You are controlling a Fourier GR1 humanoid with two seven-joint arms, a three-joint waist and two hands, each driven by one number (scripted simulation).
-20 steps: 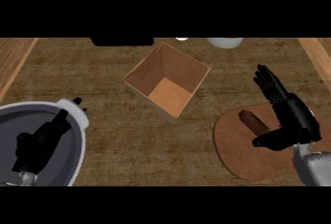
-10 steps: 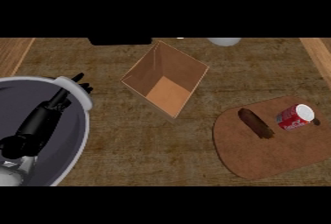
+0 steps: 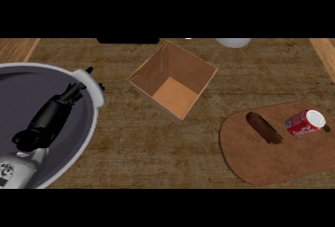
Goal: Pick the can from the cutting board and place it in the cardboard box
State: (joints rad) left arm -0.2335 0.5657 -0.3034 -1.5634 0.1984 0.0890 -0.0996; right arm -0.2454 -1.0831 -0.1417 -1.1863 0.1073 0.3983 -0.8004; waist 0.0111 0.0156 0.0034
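Can (image 3: 305, 123) stands upright near the far right part of the board (image 3: 274, 159), red body with its pale end turned up, nothing touching it. Just to its left on the same board lies a dark brown oblong thing (image 3: 263, 128), apart from the can. The box (image 3: 173, 80) stands open on the desk (image 3: 163, 146) to the upper left of the board, well apart from it, its mouth showing a bare floor. The left robot hand (image 3: 71, 92) shows at the far left over a large grey round basin (image 3: 88, 133); I cannot tell how its fingers stand. The right robot hand is out of view. The pick seems not yet begun: next, the right robot hand must come in over the board and close round the can without knocking the brown thing.
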